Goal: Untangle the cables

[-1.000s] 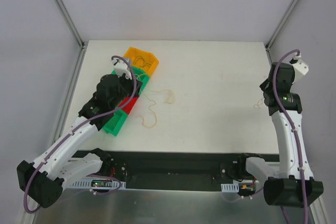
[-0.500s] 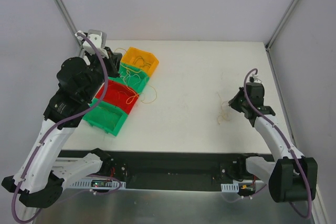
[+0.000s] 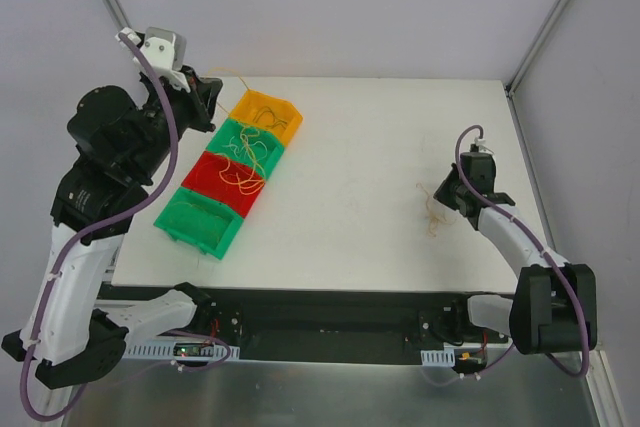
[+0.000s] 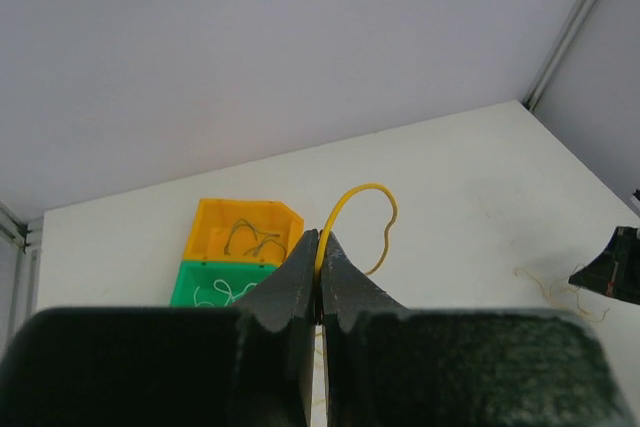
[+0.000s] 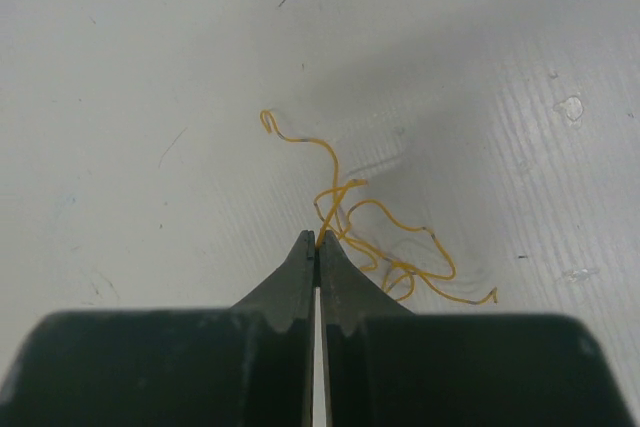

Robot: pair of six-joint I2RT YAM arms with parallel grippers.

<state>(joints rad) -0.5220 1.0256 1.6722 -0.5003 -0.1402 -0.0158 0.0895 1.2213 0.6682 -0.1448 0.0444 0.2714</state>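
Note:
My left gripper [image 4: 320,239] is shut on a thin yellow cable [image 4: 362,209] and holds it high above the row of bins; in the top view the gripper [image 3: 205,97] is at the far left with the cable [image 3: 228,74] arching from it. My right gripper [image 5: 317,240] is shut on a small clump of orange-yellow curly cables [image 5: 385,237] lying on the white table; in the top view the clump [image 3: 433,212] lies at the right, by the gripper [image 3: 447,192]. More thin cables lie in the bins [image 3: 243,165].
A row of bins stands at the left: orange [image 3: 283,107], green [image 3: 238,130], red [image 3: 203,176], green [image 3: 186,224]. The white table [image 3: 360,157] ends at the black front rail [image 3: 330,317]. Grey walls and metal posts surround it.
The left arm has lifted further up and left with the yellow cable, pulling it off the table. The right gripper has moved down and to the left, the clump still in it, close to the table.

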